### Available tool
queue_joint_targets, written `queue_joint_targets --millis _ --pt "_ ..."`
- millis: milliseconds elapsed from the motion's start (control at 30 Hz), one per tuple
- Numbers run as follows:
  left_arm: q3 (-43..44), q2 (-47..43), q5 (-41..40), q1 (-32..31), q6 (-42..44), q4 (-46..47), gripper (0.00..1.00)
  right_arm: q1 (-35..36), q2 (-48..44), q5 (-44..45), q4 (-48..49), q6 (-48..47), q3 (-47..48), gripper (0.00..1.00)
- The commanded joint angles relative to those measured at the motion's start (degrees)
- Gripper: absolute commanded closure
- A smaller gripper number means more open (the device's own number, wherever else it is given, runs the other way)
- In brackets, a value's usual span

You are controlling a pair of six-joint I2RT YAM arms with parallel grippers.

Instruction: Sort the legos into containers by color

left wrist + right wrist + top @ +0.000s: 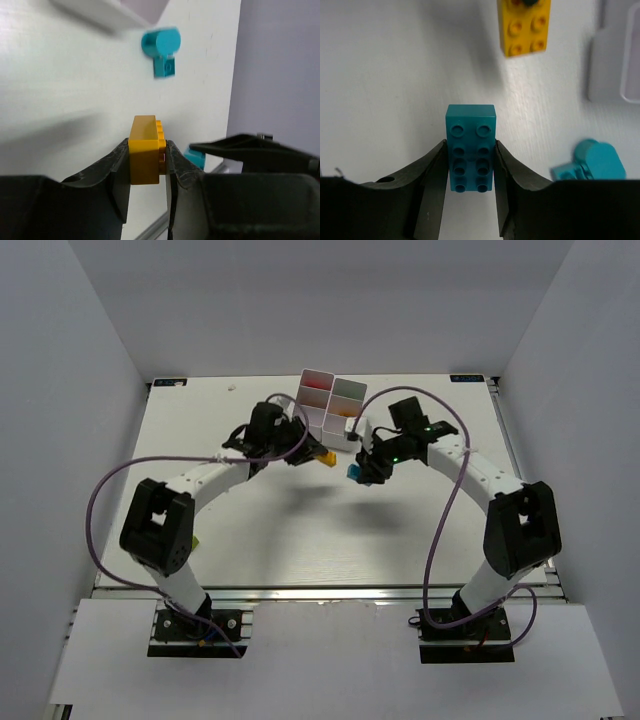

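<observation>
The left gripper (147, 155) is clamped on a yellow brick (144, 140), and the right gripper (470, 165) on a cyan brick (470, 125) — both held just near of the white containers (330, 405). A loose cyan piece (161, 47) lies on the table (60, 100) close by.

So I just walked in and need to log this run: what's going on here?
Toy bricks are being sorted by colour. The left end effector is shut on a yellow brick and the right end effector on a teal brick, both just in front of the white bins, neither dropped in yet. One cyan piece lies loose on the table nearby.
</observation>
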Motion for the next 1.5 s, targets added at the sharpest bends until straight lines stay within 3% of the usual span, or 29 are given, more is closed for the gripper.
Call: queue_joint_targets --millis 0,200,433,700,800,867,1067,1467 --pt "10.8 3.4 -5.7 0.7 3.3 -7.6 1.00 -4.3 -5.5 1.5 6.7 4.3 -1.6 1.00" --pt "27.0 15.7 -5.7 0.7 -4.4 -8.1 1.00 -8.7 -10.4 1.3 11.6 7.0 -7.0 1.00" --pt "37.2 22.9 -9.7 0.7 -12.3 -8.4 1.00 -10.4 -12.8 -0.2 13.8 8.3 -10.6 1.00" --pt "39.1 26.5 -11.4 0.7 -16.3 -6.1 0.98 -10.9 -13.3 -1.4 15.0 9.0 -11.7 1.00" --pt "39.0 27.3 -11.7 0.7 -17.4 -6.1 0.88 -11.0 -13.4 -1.5 15.2 9.0 -12.0 1.00" --pt "39.4 27.8 -11.7 0.7 -17.7 -6.3 0.77 -11.2 -13.3 -1.6 15.3 9.0 -12.0 1.00" --pt "40.8 29.5 -10.6 0.7 -19.0 -5.7 0.67 -11.3 -13.2 -1.7 15.5 9.1 -12.1 1.00" --pt "42.5 31.6 -10.7 0.7 -22.4 -3.4 0.63 -11.3 -13.8 -2.2 15.5 9.0 -13.0 1.00"
